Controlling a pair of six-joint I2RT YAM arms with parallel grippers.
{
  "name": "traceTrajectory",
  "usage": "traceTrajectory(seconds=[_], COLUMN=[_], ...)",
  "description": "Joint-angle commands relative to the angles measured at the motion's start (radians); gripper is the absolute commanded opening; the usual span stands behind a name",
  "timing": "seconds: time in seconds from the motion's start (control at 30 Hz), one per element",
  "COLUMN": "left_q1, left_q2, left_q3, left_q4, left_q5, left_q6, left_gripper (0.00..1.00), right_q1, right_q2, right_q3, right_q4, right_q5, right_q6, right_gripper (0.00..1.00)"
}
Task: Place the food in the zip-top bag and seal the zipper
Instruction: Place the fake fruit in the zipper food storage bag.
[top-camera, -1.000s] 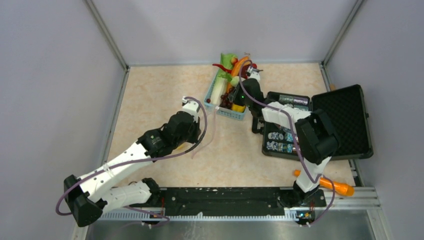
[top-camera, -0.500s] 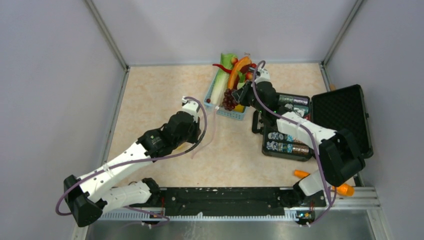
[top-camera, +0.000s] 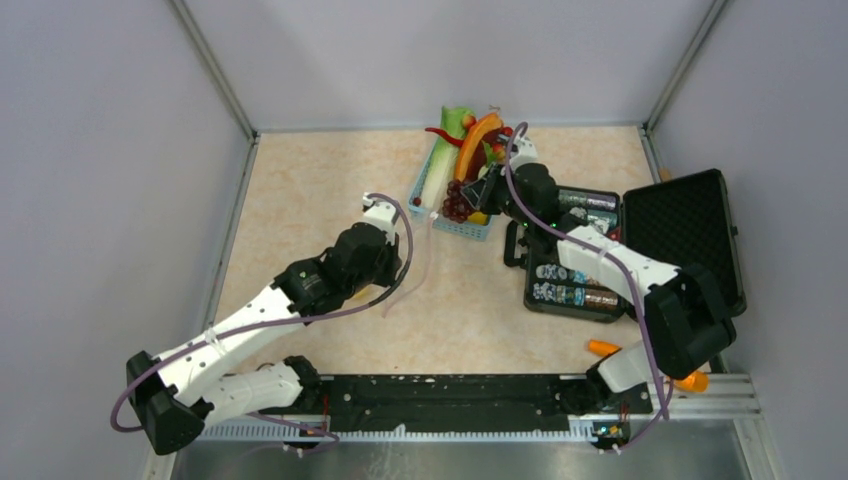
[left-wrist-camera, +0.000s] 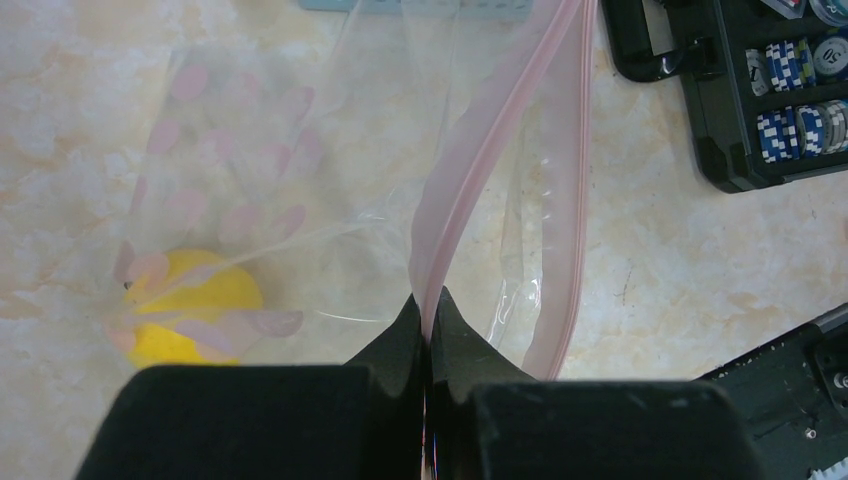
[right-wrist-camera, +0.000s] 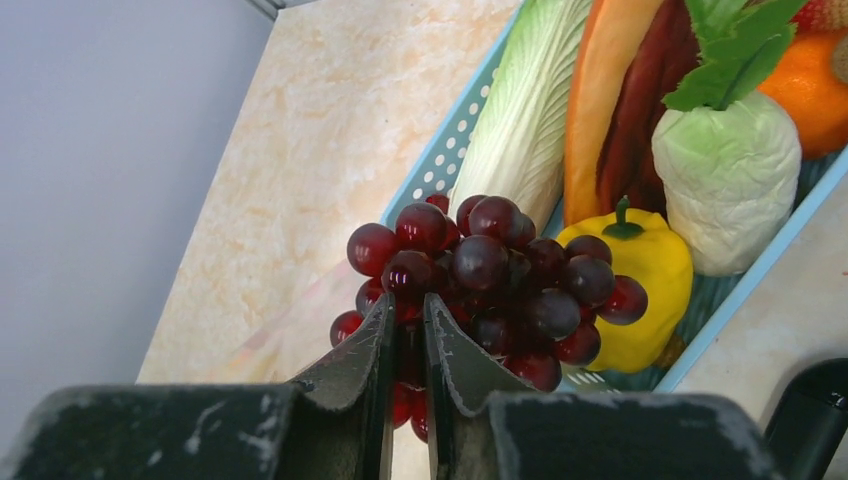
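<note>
My left gripper (left-wrist-camera: 428, 300) is shut on the pinkish zipper (left-wrist-camera: 480, 150) at the mouth of the clear zip-top bag (left-wrist-camera: 300, 180), which lies on the table with a yellow fruit (left-wrist-camera: 190, 305) inside. My right gripper (right-wrist-camera: 405, 305) is shut on the dark purple grapes (right-wrist-camera: 500, 270) at the near end of the blue basket (right-wrist-camera: 440, 165). In the basket lie a long cabbage (right-wrist-camera: 525, 110), a long orange piece (right-wrist-camera: 600, 90), a round green cabbage (right-wrist-camera: 725, 170), a yellow pepper (right-wrist-camera: 640, 265) and an orange (right-wrist-camera: 805, 85). From above, the grapes (top-camera: 456, 205) sit by the right gripper (top-camera: 472, 195).
An open black hard case (top-camera: 690, 240) holding poker chips (top-camera: 570, 280) lies right of the basket (top-camera: 462, 228), under my right arm. An orange object (top-camera: 675, 375) lies by the right arm's base. Grey walls close in the table at the back and both sides.
My right arm swung its elbow out to the right and its jaws narrowed onto the grapes at the basket's near end. The left arm and the bag have stayed put.
</note>
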Motion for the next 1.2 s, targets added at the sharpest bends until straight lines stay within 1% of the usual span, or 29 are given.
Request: traceTrajectory(seconds=[0.0, 0.2, 0.33, 0.53, 0.6, 0.7, 0.77, 0.93, 1.0, 1.17], left_q1=[0.005, 0.005, 0.005, 0.006, 0.018, 0.054, 0.071, 0.090, 0.093, 0.094], left_q2=[-0.024, -0.023, -0.009, 0.036, 0.060, 0.103, 0.133, 0.182, 0.192, 0.175], left_q3=[0.003, 0.006, 0.012, 0.037, 0.051, 0.079, 0.096, 0.161, 0.184, 0.186], left_q4=[0.028, 0.031, 0.035, 0.047, 0.056, 0.065, 0.067, 0.027, 0.007, 0.024], left_q5=[-0.014, -0.026, -0.023, -0.025, -0.004, 0.063, 0.093, 0.102, 0.117, 0.155], left_q6=[-0.020, -0.020, -0.019, -0.042, -0.051, -0.075, -0.085, -0.095, -0.104, -0.133], left_gripper=[0.00, 0.00, 0.00, 0.00, 0.00, 0.00, 0.00, 0.00, 0.00, 0.00], right_q1=[0.004, 0.003, 0.003, 0.003, 0.009, 0.028, 0.044, 0.091, 0.115, 0.160], right_q2=[-0.081, -0.179, -0.235, -0.316, -0.342, -0.367, -0.378, -0.380, -0.363, -0.285], right_q3=[0.062, 0.047, 0.051, 0.035, 0.029, 0.026, 0.023, -0.004, -0.008, -0.023], right_q4=[0.025, 0.009, -0.024, -0.023, -0.016, -0.019, -0.018, 0.031, 0.061, 0.164], right_q5=[-0.081, -0.081, -0.120, -0.201, -0.239, -0.256, -0.257, -0.235, -0.229, -0.196], right_q6=[-0.033, -0.035, -0.045, -0.016, -0.002, 0.002, 0.004, 0.023, 0.031, 0.069], right_gripper=[0.00, 0.00, 0.00, 0.00, 0.00, 0.00, 0.00, 0.00, 0.00, 0.00])
